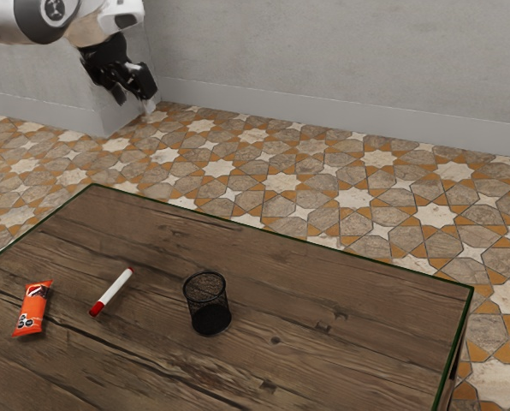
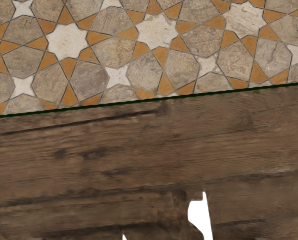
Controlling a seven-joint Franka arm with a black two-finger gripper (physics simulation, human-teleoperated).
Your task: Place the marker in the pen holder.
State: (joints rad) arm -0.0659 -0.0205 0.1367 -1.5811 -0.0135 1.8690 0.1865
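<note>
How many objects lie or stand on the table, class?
3: orange packet at the exterior view's left, then marker, then pen holder toward its right. Others may be hidden.

Marker coloured white and red; pen holder black-meshed; packet orange; brown-grained table edged green; floor star-patterned.

A brown wood table has dark lines and a thin green edge. Past it is a floor with stars and orange bits. White shapes, hard to name, show against the wood.
</note>
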